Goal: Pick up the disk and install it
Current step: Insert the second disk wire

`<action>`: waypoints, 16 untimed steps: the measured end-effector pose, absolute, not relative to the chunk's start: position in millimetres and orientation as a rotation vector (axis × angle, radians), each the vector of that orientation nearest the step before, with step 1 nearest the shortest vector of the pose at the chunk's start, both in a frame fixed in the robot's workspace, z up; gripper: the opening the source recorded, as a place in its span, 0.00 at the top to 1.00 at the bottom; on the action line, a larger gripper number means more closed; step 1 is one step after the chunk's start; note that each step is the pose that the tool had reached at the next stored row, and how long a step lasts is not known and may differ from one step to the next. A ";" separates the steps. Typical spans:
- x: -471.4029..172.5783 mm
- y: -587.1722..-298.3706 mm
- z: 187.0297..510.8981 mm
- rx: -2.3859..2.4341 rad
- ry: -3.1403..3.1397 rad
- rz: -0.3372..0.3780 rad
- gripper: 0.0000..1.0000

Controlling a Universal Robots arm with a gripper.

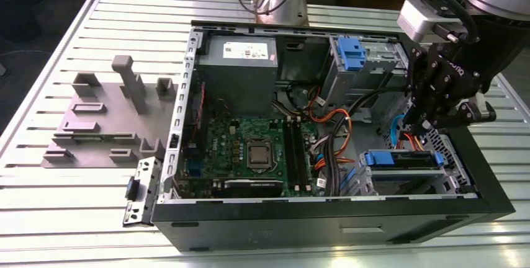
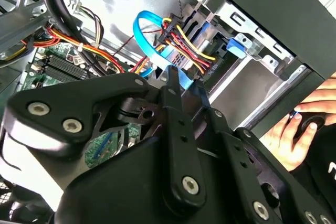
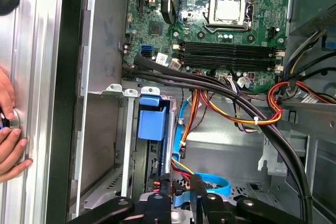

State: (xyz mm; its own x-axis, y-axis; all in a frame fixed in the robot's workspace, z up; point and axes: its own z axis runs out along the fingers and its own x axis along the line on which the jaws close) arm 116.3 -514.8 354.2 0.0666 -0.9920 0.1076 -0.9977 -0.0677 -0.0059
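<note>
The disk (image 1: 404, 159) stands on edge in the lower drive cage of the case (image 1: 331, 215), blue rail uppermost, seemingly seated; the gripper (image 1: 436, 125) is at the cables beside it, whether clenched or released I cannot tell

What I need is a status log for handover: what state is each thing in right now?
computer case: lying on its side, open, side panel off.
disk: sitting in the drive cage in the case's corner, blue rail showing.
gripper: lowered inside the case, at the cables beside the disk.
processor socket: uncovered, no cooler on it.
memory slots: empty.
person's hand: holding a small black object beside the case.
</note>
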 end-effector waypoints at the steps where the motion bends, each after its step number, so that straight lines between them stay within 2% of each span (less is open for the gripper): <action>1: 116.3 -514.8 354.0 2.243 -2.096 0.127 0.71; 4: 116.8 -514.8 352.2 2.243 -2.096 0.127 0.73; 5: 116.9 -514.8 351.8 2.242 -2.096 0.127 0.79; 6: 116.9 -514.8 351.7 2.242 -2.096 0.127 0.79; 7: 116.9 -514.8 351.6 2.242 -2.096 0.127 0.84; 16: 112.7 -516.3 351.4 2.248 -2.092 0.129 0.84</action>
State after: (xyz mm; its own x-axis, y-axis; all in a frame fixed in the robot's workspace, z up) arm 112.7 -516.3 351.4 0.0713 -0.9916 0.1078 -0.9973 -0.0725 -0.0075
